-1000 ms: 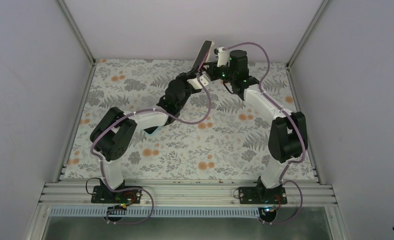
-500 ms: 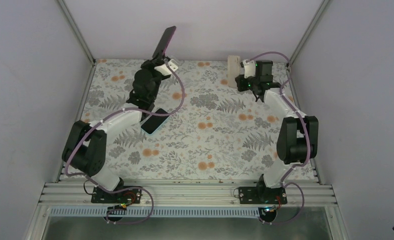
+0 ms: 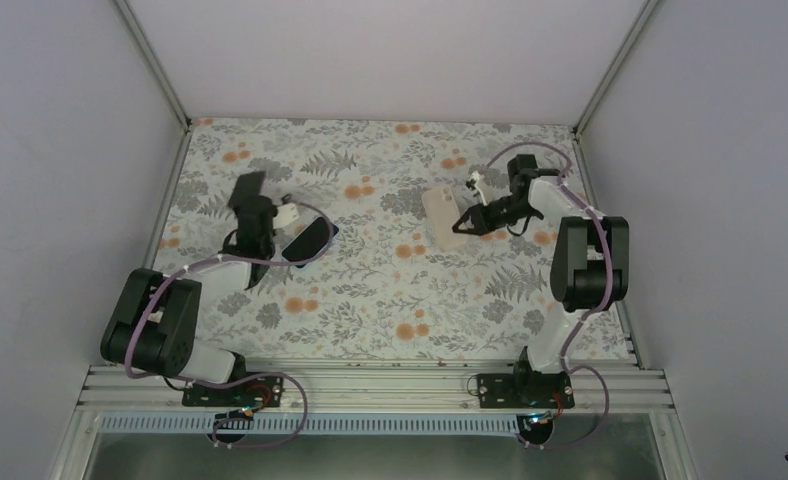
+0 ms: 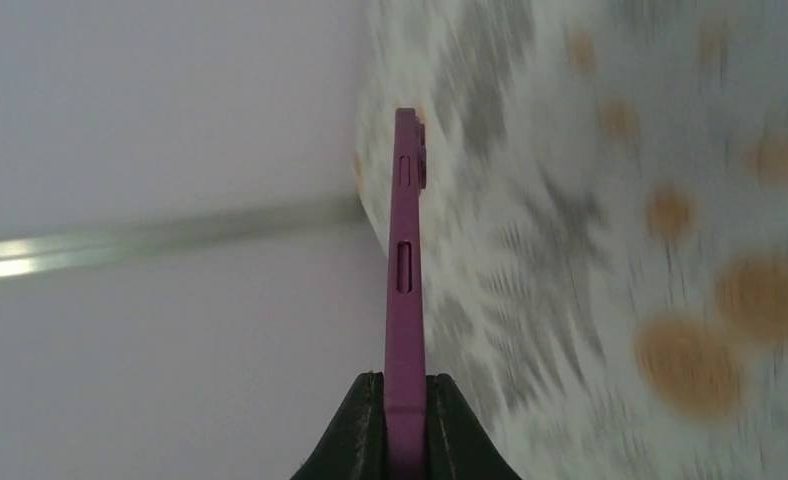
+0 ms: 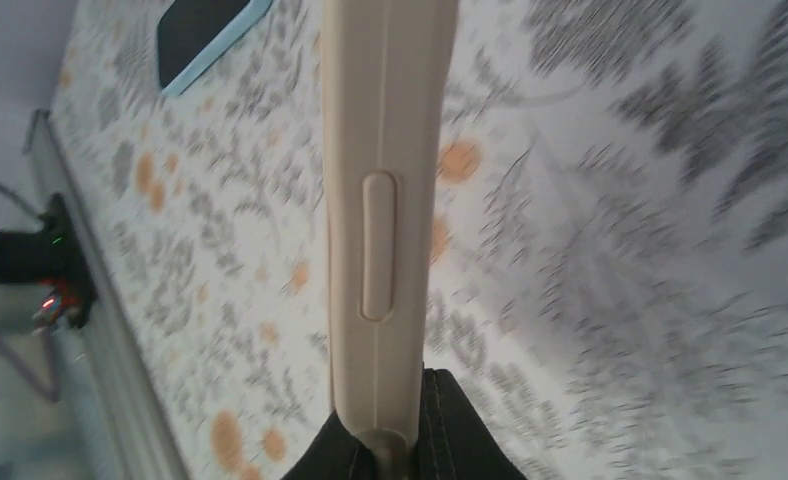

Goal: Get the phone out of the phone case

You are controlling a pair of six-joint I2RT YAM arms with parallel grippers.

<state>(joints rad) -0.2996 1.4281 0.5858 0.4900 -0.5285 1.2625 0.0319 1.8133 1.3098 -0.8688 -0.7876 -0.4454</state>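
pinching the phone (image 4: pixel 405 260) end-on, left fingers (image 4: pixel 360 435) point its long axis straight ahead; right fingers (image 5: pixel 450 440) pinch the case (image 5: pixel 385 150) by its long side, well apart.

Phone (image 3: pixel 247 189) left, case (image 3: pixel 441 215) right — well apart

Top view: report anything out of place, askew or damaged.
Nothing damaged or spilled. The left gripper clamps the purple phone, the right gripper the beige case. A second dark phone lies at a slant on the table beside the left arm.
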